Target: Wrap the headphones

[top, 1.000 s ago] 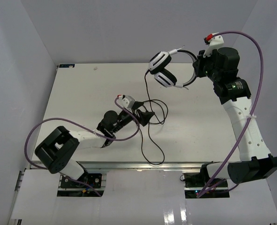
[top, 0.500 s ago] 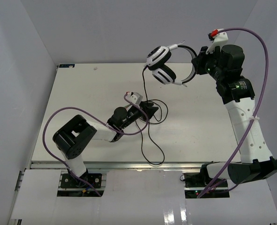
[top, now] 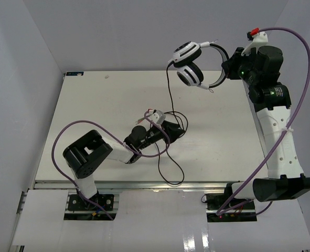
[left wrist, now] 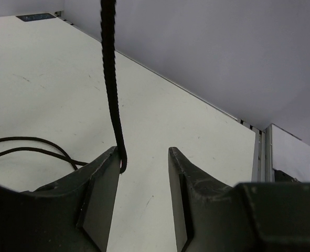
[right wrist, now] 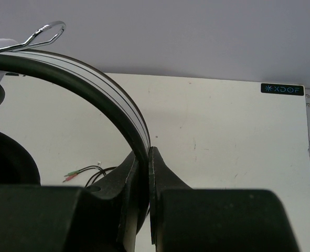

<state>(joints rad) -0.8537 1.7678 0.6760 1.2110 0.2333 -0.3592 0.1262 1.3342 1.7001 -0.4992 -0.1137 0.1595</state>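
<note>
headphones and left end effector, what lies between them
The thin black cable, hanging from the white over-ear headphones to the left end effector; top external view.

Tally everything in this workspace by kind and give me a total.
Headphones: 1
Robot arms: 2, left and right
Purple cables: 2, left and right
Table: 1
Total: 6
</note>
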